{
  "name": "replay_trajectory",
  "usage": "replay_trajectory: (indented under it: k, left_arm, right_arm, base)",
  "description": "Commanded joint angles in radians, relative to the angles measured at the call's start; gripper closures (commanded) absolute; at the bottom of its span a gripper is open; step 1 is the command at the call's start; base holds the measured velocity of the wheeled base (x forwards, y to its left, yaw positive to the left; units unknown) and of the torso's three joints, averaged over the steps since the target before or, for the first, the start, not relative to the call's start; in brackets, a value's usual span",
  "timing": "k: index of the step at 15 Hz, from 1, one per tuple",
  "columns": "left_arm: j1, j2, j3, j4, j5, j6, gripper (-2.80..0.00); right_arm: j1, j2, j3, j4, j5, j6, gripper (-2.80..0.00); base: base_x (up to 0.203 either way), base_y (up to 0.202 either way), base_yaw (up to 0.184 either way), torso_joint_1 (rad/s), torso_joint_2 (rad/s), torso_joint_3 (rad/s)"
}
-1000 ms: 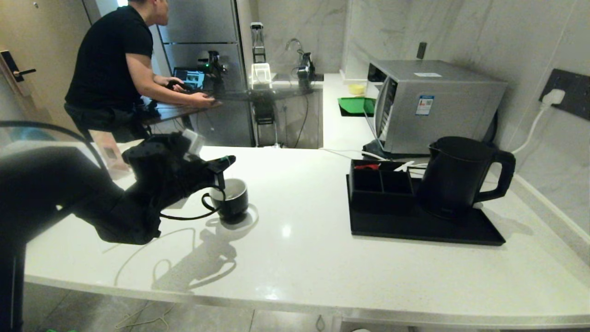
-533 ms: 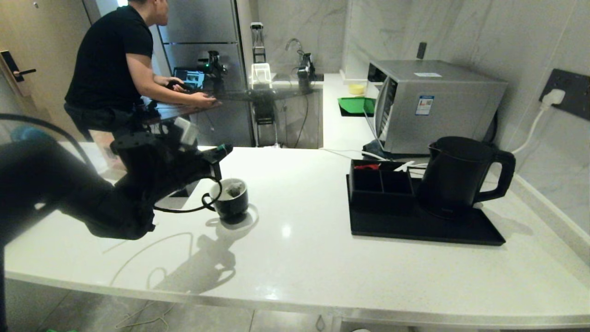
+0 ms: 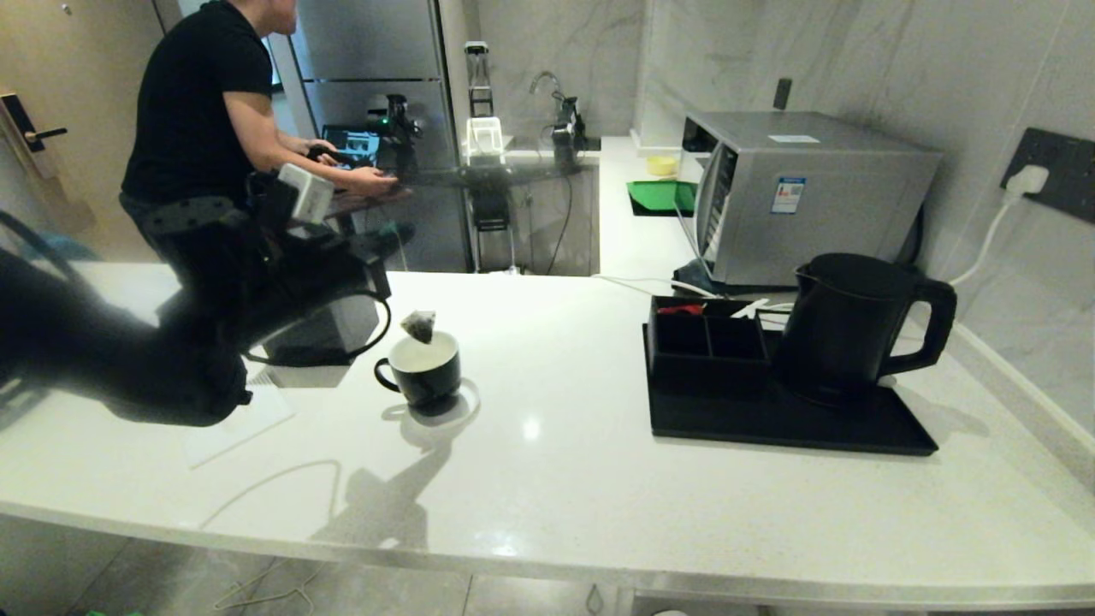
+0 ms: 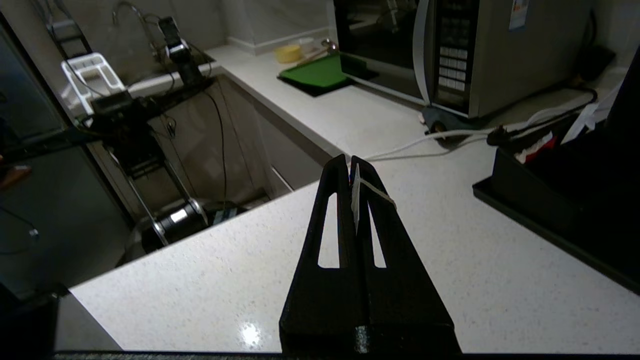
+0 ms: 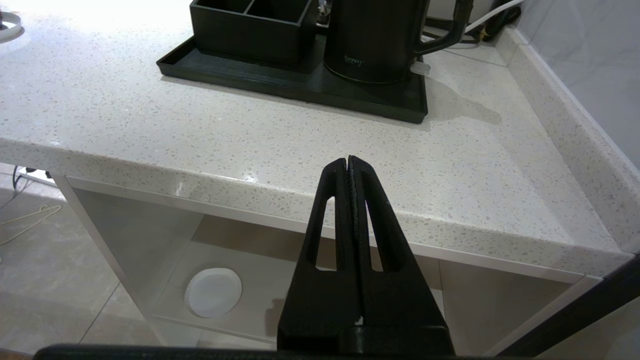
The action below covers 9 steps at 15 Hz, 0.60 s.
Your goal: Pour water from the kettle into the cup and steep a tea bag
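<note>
We are pinching the tag and string of the tea bag [image 3: 418, 326] between the closed fingers of our left gripper [image 4: 351, 172], which is hovering above the white counter [image 3: 556, 428], up and to the left of the cup [image 3: 423, 370]. The bag itself is dangling in the air just over the cup's rim, clear of the white inside. The cup is sitting on the counter with its handle facing our left arm. Well apart to the right, the kettle [image 3: 851, 329] is standing upright on the black tray [image 3: 770, 423], handle pointing right, beside the open black box [image 3: 706, 342]. Our right gripper [image 5: 349, 170] is hanging clenched and empty, low before the counter's front edge, facing the tray. Behind, a person [image 3: 205, 120] is leaning over a desk.
</note>
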<state>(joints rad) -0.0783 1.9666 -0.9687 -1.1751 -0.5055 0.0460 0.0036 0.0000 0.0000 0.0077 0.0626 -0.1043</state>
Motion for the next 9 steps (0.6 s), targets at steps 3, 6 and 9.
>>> replay_trajectory:
  k: [3,6,9]
  left_arm:
    - [0.028,-0.11,-0.003,0.013,-0.001,0.0,0.0]
    - [0.087,-0.163,-0.012,0.043,-0.001,0.0,0.0]
    - [0.146,-0.203,-0.031,0.073,-0.001,-0.004,0.0]
  right_arm:
    - [0.0,0.0,0.0,0.0,0.001,-0.001,0.0]
    - [0.0,0.0,0.0,0.0,0.0,-0.001,0.0]
    - [0.001,0.0,0.0,0.0,0.0,-0.002,0.0]
  base:
    - [0.0,0.0,0.0,0.0,0.0,0.0]
    - [0.0,0.0,0.0,0.0,0.0,0.0]
    - [0.0,0.0,0.0,0.0,0.0,0.0]
